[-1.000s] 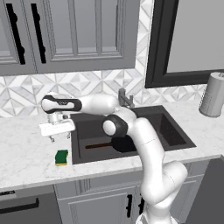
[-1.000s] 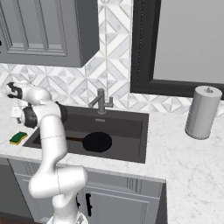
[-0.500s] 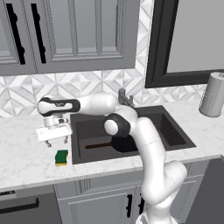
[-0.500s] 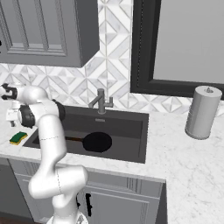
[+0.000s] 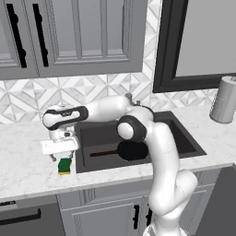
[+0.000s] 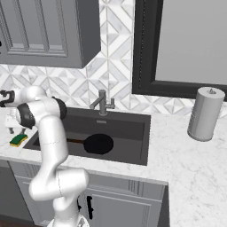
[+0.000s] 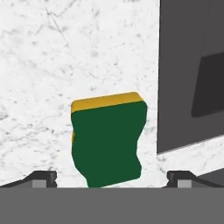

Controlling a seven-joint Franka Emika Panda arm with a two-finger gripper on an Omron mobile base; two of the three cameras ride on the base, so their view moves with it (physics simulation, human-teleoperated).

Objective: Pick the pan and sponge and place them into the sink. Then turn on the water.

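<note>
The sponge (image 7: 107, 140), green on top with a yellow edge, lies on the white marble counter just left of the sink (image 5: 179, 138). My gripper (image 7: 111, 177) hangs open right above it, one fingertip (image 7: 41, 177) on each side, not touching it. In the left base view the gripper (image 5: 62, 156) is just over the sponge (image 5: 65, 166). The black pan (image 5: 132, 150) lies flat in the basin, its reddish-brown handle (image 5: 102, 154) pointing left. The right base view has the pan (image 6: 98, 144), the sponge (image 6: 18, 140) and the grey faucet (image 6: 103, 104). No water is running.
A grey paper towel roll (image 6: 205, 114) stands on the counter right of the sink. Grey wall cabinets (image 5: 69, 37) hang above the counter, and a dark-framed window (image 6: 181, 44) sits behind the sink. The sink's dark edge (image 7: 188, 74) runs close beside the sponge.
My hand has moved lower toward the sponge and slightly left. The sponge and pan have stayed where they were.
</note>
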